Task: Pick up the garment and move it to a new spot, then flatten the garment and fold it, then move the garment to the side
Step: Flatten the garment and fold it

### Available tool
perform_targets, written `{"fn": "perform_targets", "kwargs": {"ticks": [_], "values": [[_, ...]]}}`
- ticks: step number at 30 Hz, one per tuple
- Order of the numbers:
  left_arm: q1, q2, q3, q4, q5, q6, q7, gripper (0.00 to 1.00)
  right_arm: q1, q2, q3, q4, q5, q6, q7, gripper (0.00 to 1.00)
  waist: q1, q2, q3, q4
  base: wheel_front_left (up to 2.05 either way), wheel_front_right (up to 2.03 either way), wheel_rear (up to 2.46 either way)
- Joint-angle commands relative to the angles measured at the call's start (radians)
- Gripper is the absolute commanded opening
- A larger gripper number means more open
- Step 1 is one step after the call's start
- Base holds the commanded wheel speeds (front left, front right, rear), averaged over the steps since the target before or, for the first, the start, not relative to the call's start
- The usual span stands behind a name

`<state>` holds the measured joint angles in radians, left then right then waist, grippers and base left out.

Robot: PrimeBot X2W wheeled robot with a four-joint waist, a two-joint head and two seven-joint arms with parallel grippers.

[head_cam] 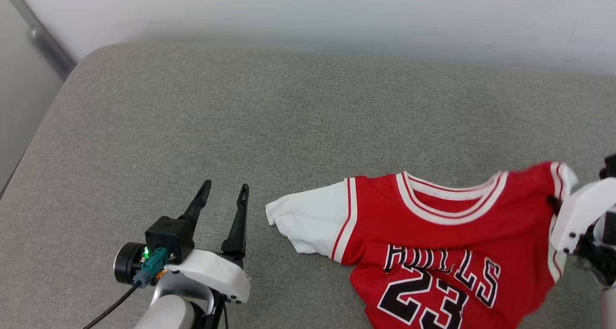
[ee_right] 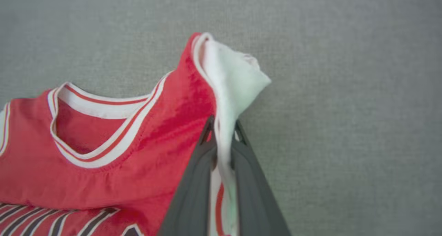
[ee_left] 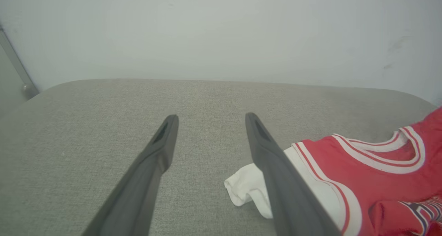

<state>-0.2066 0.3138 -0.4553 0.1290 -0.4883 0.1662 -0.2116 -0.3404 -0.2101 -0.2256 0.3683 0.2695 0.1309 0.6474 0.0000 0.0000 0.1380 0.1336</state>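
Red jersey-style garment [head_cam: 433, 233] with white short sleeves and red-and-white striped trim lies front up and rumpled on the near right of the grey fabric surface [head_cam: 192, 117]. Its right shoulder is pulled into a peak.

Right end effector [ee_right: 223, 125] is clamped on that shoulder seam. Left end effector [head_cam: 225, 184] has its fingers spread and empty, just left of the flat white sleeve [head_cam: 308, 223].

Print: "BULLS 23", black with a white outline.

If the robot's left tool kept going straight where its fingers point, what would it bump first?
The left tool would probably meet the bare grey cushion, or the white wall behind it; depth is unclear. The shirt lies beside that line.
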Motion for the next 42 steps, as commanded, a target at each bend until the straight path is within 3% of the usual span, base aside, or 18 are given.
{"fn": "perform_targets", "kwargs": {"ticks": [1, 7, 13, 14, 15, 16, 17, 23, 29, 32, 35, 42], "values": [[-0.008, 0.004, -0.002, 0.0, -0.002, 0.001, -0.002, 1.0, -0.028, 0.001, 0.004, -0.025, -0.021, 0.0, -0.025, 0.0, 0.0, 0.0, -0.006, -0.002, 0.0, 0.0, 0.0], [-0.01, -0.001, -0.011, -0.002, -0.005, -0.001, 0.002, 1.0, -0.064, 0.074, 0.104, -0.077, -0.115, 0.0, -0.079, 0.0, 0.0, 0.0, -0.014, 0.0, 0.0, 0.0, 0.0], [-0.009, -0.006, -0.02, 0.0, -0.006, -0.006, 0.002, 1.0, 0.013, 0.118, 0.232, -0.047, -0.109, 0.0, -0.091, 0.0, 0.0, 0.0, -0.006, 0.013, 0.0, 0.0, 0.0], [-0.006, -0.009, -0.024, 0.003, -0.01, -0.004, 0.001, 1.0, 0.057, 0.132, 0.264, -0.038, -0.1, 0.0, -0.108, 0.11, 0.0, 0.0, -0.006, 0.017, 0.0, 0.0, 0.0], [-0.006, -0.009, -0.024, 0.003, -0.01, -0.004, 0.001, 1.0, 0.057, 0.132, 0.264, -0.038, -0.1, 0.0, -0.108, 0.11, 0.0, 0.0, -0.006, 0.017, 0.0, 0.0, 0.0], [-0.004, -0.011, -0.026, 0.006, -0.012, -0.004, 0.0, 1.0, 0.1, 0.144, 0.289, -0.042, -0.079, 0.0, -0.135, 0.77, 0.0, 0.0, -0.005, 0.02, 0.0, 0.0, 0.0], [-0.004, -0.012, -0.027, 0.007, -0.013, -0.003, -0.001, 1.0, 0.115, 0.146, 0.293, -0.05, -0.081, 0.0, -0.154, 1.0, 0.0, 0.0, -0.005, 0.02, 0.0, 0.0, 0.0], [0.011, -0.004, -0.024, 0.006, -0.014, 0.007, -0.004, 1.0, 0.2, 0.159, 0.292, -0.148, -0.06, 0.0, -0.283, 1.0, 0.0, 0.0, -0.019, 0.002, 0.0, 0.0, 0.0], [0.012, 0.005, -0.025, 0.0, -0.011, 0.012, 0.0, 1.0, 0.248, 0.16, 0.274, -0.259, -0.047, 0.0, -0.301, 1.0, 0.0, 0.0, -0.034, -0.013, 0.0, 0.0, 0.0], [0.016, 0.008, -0.026, 0.0, -0.013, 0.014, 0.001, 1.0, 0.259, 0.149, 0.244, -0.312, -0.042, 0.0, -0.239, 1.0, 0.0, 0.0, -0.042, -0.02, 0.0, 0.0, 0.0], [0.015, 0.005, -0.03, -0.003, -0.014, 0.016, 0.002, 1.0, 0.234, 0.096, 0.214, -0.329, -0.028, 0.0, -0.131, 1.0, 0.0, 0.0, -0.043, -0.024, 0.0, 0.0, 0.0], [-0.007, 0.005, -0.038, -0.012, -0.011, 0.009, 0.0, 1.0, 0.147, 0.006, 0.194, -0.286, 0.035, 0.0, 0.087, 1.0, 0.0, 0.0, -0.007, -0.012, 0.0, 0.0, 0.0]]}}
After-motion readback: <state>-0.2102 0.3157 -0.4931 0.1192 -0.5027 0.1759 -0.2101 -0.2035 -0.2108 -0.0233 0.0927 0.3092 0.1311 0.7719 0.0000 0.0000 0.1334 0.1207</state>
